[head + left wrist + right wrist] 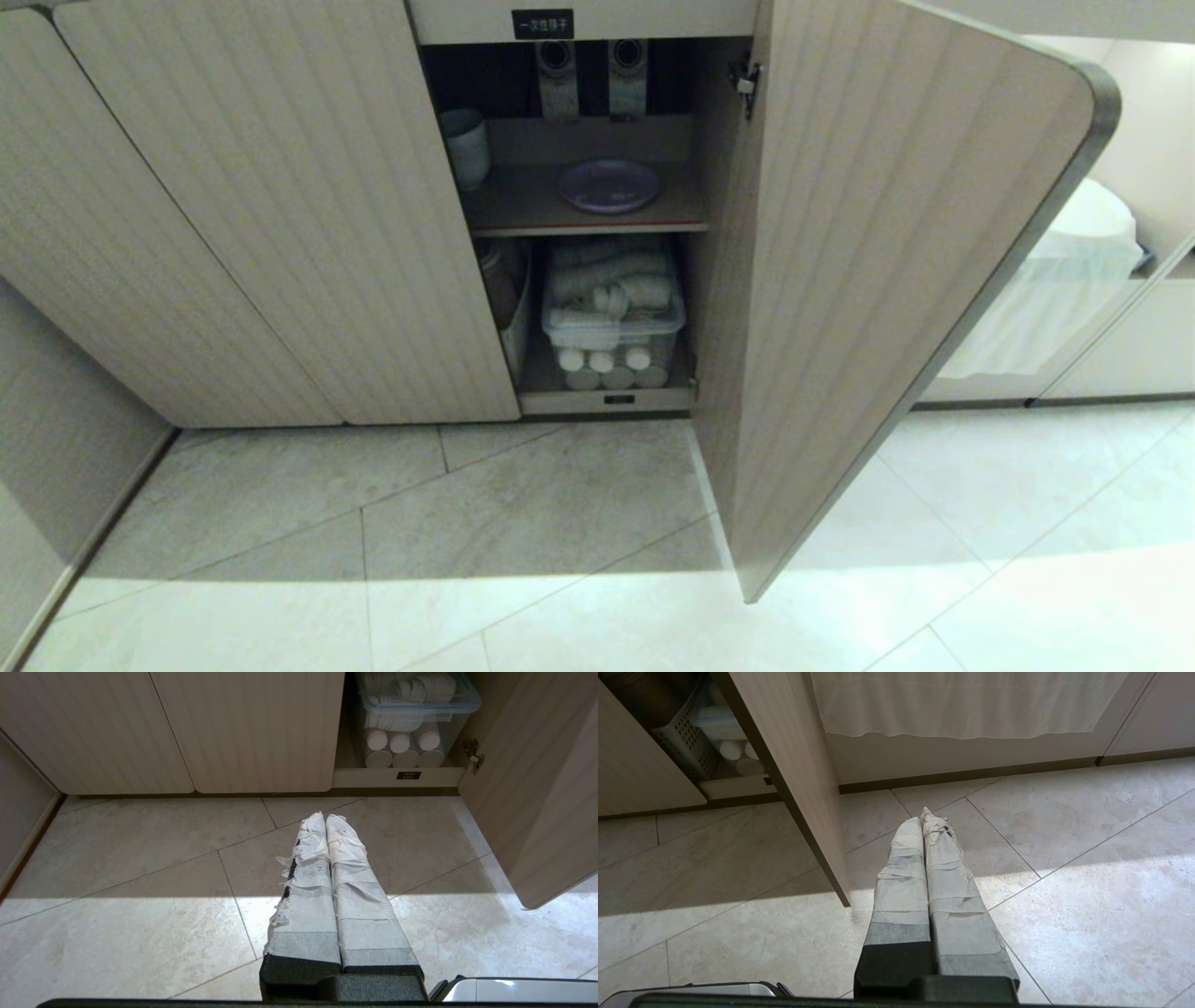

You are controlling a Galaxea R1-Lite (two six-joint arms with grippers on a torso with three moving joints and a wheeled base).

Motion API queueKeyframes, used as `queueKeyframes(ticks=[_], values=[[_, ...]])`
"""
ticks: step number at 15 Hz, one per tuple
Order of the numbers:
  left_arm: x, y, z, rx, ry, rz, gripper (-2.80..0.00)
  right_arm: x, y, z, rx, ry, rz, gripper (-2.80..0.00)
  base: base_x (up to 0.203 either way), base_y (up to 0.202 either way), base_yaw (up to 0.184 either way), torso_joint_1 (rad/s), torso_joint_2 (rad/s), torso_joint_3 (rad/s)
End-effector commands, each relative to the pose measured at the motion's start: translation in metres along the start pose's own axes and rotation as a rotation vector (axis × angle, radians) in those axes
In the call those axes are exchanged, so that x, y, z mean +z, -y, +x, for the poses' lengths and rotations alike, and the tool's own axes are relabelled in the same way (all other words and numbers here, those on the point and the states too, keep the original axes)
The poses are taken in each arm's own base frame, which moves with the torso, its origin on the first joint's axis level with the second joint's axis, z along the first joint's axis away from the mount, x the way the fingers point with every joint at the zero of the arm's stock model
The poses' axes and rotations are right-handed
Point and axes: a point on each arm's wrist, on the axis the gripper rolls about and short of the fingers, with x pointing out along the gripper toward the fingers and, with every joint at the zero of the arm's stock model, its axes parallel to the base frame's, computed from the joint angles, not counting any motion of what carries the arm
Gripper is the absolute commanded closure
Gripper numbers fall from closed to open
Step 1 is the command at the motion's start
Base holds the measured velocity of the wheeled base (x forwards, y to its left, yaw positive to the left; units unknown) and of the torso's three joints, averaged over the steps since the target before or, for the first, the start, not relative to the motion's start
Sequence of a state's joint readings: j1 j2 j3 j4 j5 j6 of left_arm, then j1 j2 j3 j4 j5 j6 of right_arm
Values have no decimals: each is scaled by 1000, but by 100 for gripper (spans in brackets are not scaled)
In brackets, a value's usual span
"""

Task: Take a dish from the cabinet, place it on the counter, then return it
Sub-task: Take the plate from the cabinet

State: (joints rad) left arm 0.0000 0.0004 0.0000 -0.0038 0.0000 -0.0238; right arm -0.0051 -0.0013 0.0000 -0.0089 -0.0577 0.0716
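Observation:
The lavender dish (609,185) lies flat on the upper shelf inside the open beige cabinet (280,215), under a small black label (542,23). No arm shows in the head view. My left gripper (325,817) hangs over the floor tiles in front of the cabinet, its taped fingers pressed together and empty. My right gripper (921,817) hangs over the tiles just right of the open door (794,774), also shut and empty. The counter is out of view.
The cabinet's right door (878,261) stands swung out toward me. A grey-white cup (466,147) sits left of the dish. Below, a clear bin (611,303) of white items and rolls fills the lower shelf. A white cloth (1046,280) hangs at right.

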Motion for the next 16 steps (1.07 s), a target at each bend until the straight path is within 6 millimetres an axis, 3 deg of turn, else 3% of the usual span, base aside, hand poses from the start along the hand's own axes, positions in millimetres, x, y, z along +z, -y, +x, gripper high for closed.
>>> queueKeyframes(ticks=[1,16], values=[[0,0,0,0,1,1,0,0,0,0,-2,-1,0,0,0,0,0,0,0,0],[0,0,0,0,1,1,0,0,0,0,-2,-1,0,0,0,0,0,0,0,0]])
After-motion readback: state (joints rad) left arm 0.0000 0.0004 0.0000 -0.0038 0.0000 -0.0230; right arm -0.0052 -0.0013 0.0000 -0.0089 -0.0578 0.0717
